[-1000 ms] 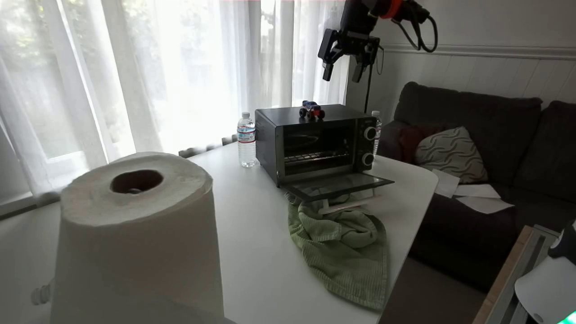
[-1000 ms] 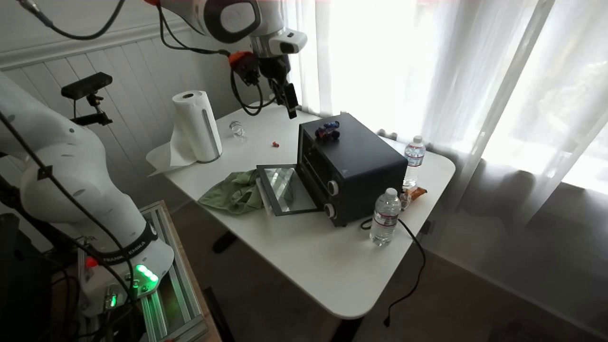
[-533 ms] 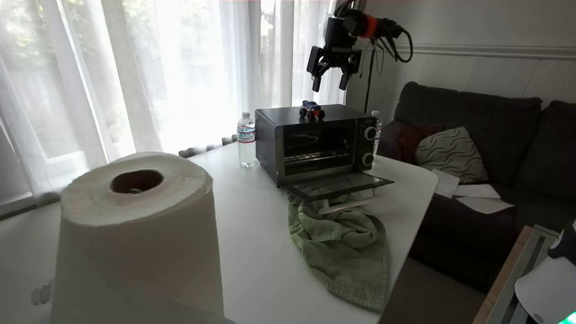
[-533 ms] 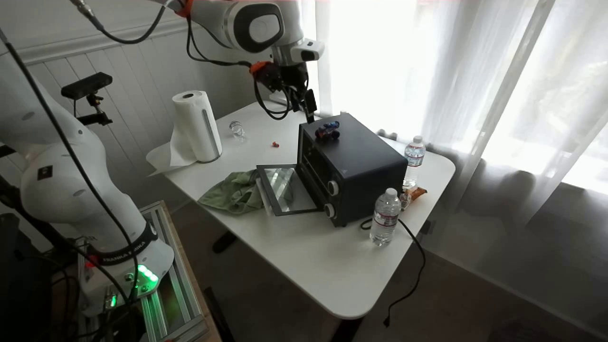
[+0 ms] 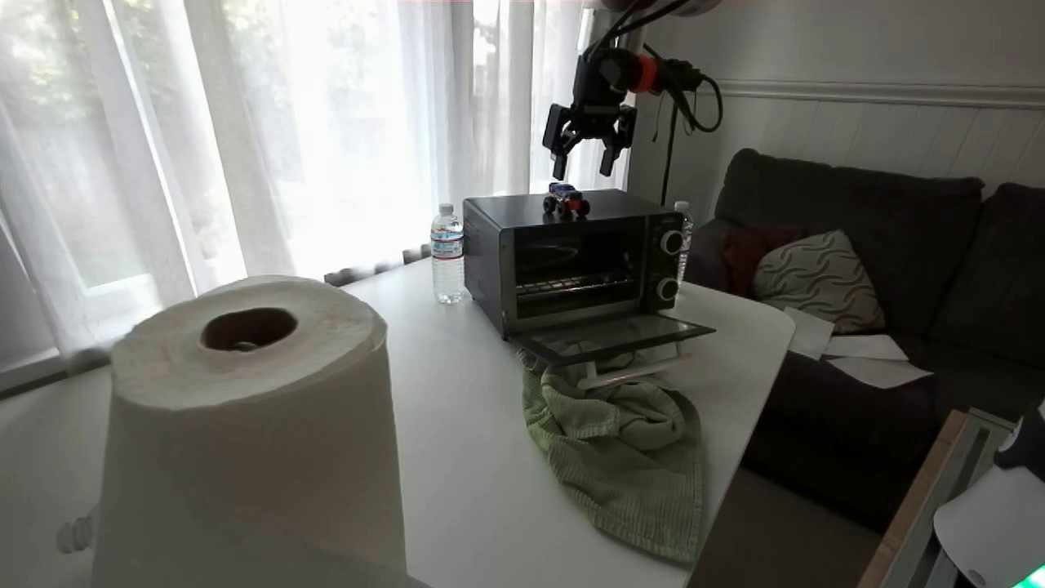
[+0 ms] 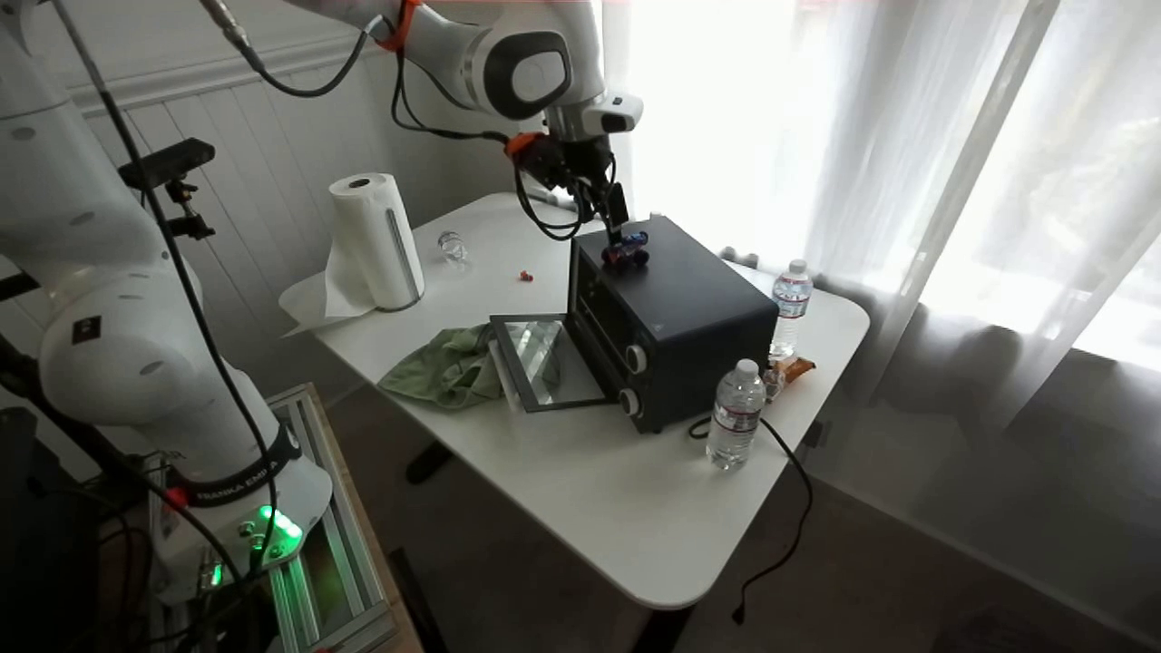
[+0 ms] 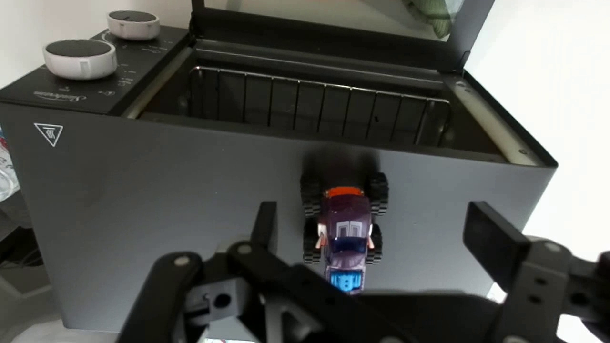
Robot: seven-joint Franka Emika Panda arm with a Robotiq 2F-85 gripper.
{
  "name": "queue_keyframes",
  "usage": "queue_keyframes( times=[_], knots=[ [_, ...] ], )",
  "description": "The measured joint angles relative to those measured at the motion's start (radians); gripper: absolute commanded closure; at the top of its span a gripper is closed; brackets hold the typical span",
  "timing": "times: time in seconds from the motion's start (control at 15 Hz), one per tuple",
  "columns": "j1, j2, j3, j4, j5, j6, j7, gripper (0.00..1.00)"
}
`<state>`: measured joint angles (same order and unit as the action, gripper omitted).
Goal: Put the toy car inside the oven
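The toy car, purple-blue with red-orange parts and big black wheels, stands on top of the black oven. In an exterior view the car sits near the front edge of the oven top. The glass oven door hangs open, and a wire rack shows inside. My gripper is open and empty, above and slightly behind the car. In the wrist view the car lies between the spread fingers, closer to the left one; its rear end is partly hidden by the gripper.
A green cloth lies under and before the door with a pale bar on it. Water bottles stand beside the oven. A paper towel roll, a small clear bottle and a tiny red item are on the table.
My gripper has come down and across toward the car, from higher and farther off to close above it. It stays open. The car, oven and door have not moved.
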<state>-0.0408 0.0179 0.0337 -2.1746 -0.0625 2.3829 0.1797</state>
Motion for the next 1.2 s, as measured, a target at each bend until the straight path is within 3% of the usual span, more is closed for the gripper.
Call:
queue_keyframes(
  times=[0.2, 0.53, 0.67, 1.2],
  knots=[
    [0.001, 0.030, -0.007, 0.013, 0.000, 0.020, 0.001, 0.03],
    [0.004, 0.059, -0.012, 0.021, 0.000, 0.041, 0.007, 0.30],
    [0.005, 0.064, -0.012, 0.021, 0.000, 0.052, 0.012, 0.29],
    [0.005, 0.076, -0.018, 0.022, 0.000, 0.092, 0.025, 0.38]
  ],
)
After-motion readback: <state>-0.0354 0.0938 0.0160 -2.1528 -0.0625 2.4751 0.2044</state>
